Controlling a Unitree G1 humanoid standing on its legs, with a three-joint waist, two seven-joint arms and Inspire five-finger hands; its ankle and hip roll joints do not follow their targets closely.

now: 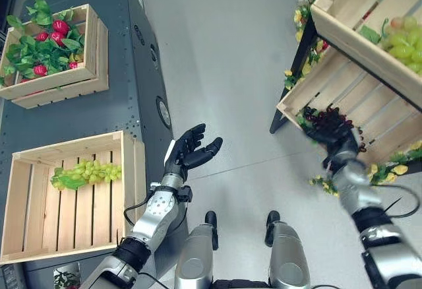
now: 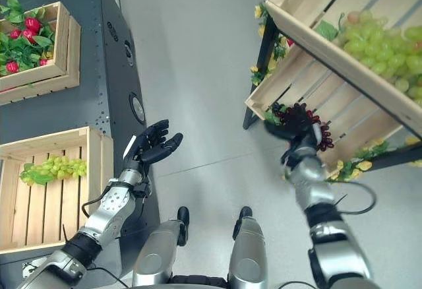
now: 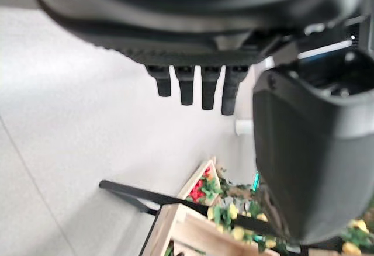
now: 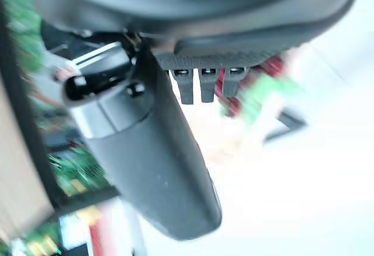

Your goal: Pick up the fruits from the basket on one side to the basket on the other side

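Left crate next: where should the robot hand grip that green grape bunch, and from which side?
Grip the green grape bunch across its middle, coming from above. It lies flat on the slats of the wooden crate, leafy end left, and the crate walls block any side approach. The open left hand is nearest.

No text, label, number or sign can be read on the wooden crates (image 1: 128,170), the dark cabinet (image 1: 142,58) or the floor (image 1: 224,71)

head stereo overhead, wrist cams close-up
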